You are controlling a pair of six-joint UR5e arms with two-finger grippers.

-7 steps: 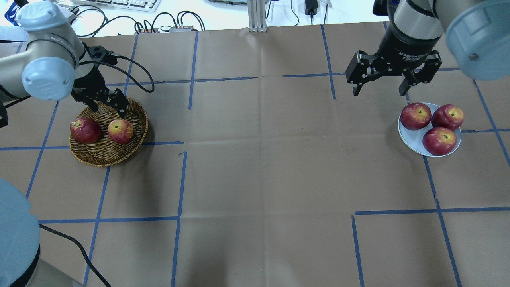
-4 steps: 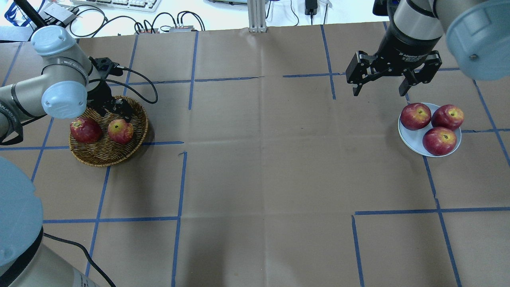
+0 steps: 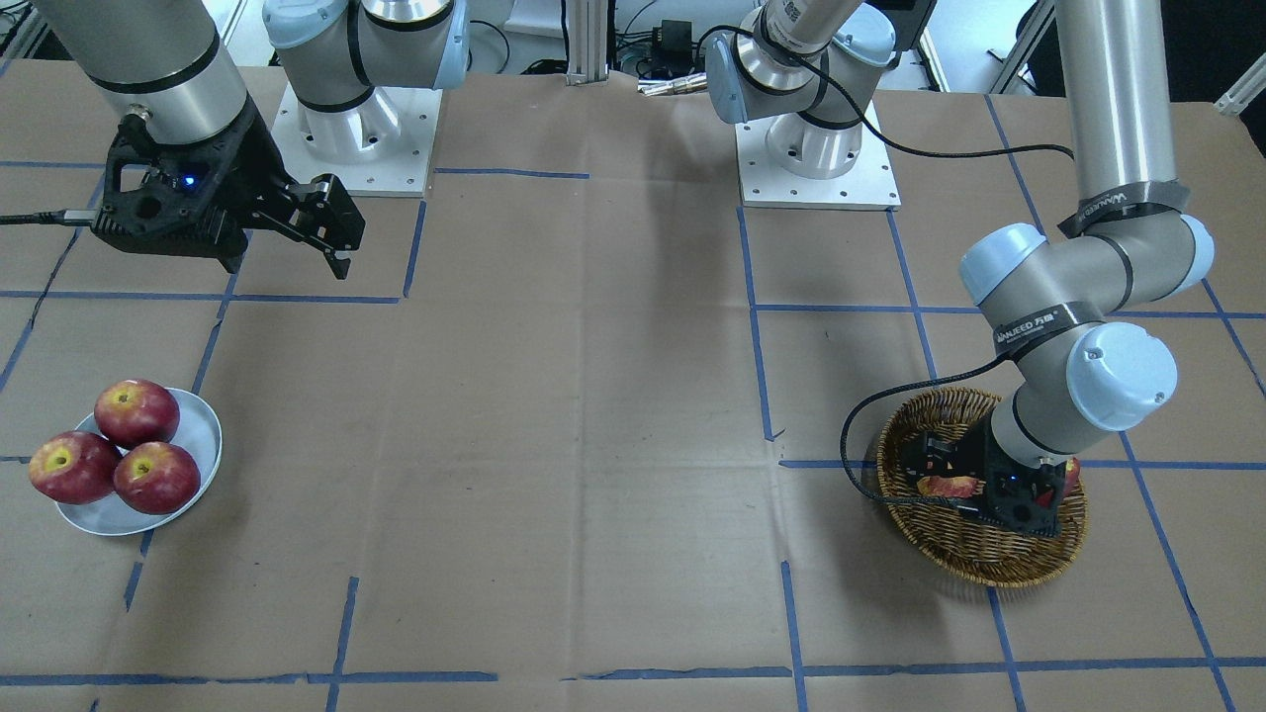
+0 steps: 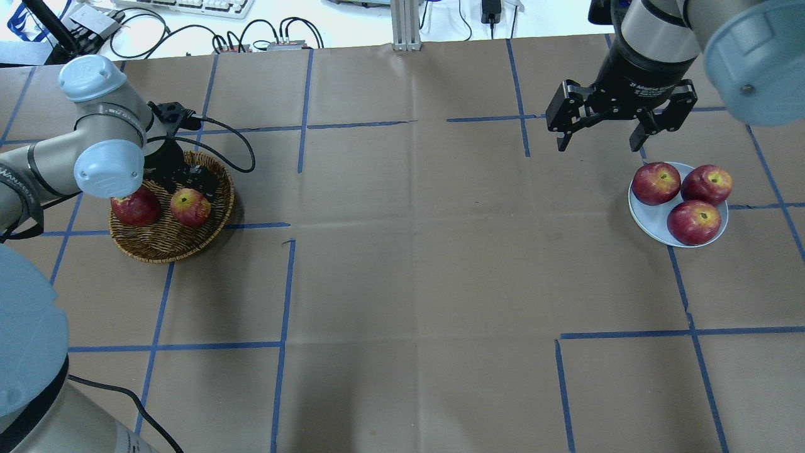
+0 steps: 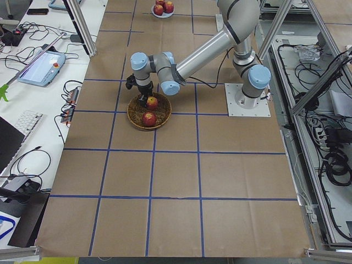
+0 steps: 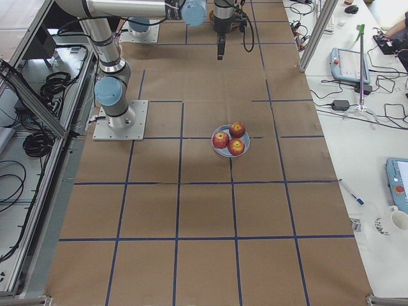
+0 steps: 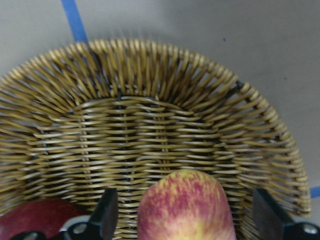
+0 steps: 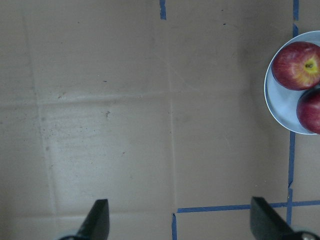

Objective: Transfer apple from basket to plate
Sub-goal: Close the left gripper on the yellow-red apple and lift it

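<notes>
From overhead, we saw the left gripper (image 4: pixel 198 185) low in the basket (image 4: pixel 160 251) at the apple (image 4: pixel 190 207), the right gripper (image 4: pixel 597 143) spread wide near the plate (image 4: pixel 648 219). At the left wrist, its wide jaws straddled the apple, not touching it.

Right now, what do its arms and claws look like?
Its left arm and right arm are silver-grey tubes with pale blue joint caps; the left claw and right claw are black, two-fingered. A black cable passes the left arm's lettered band.
</notes>
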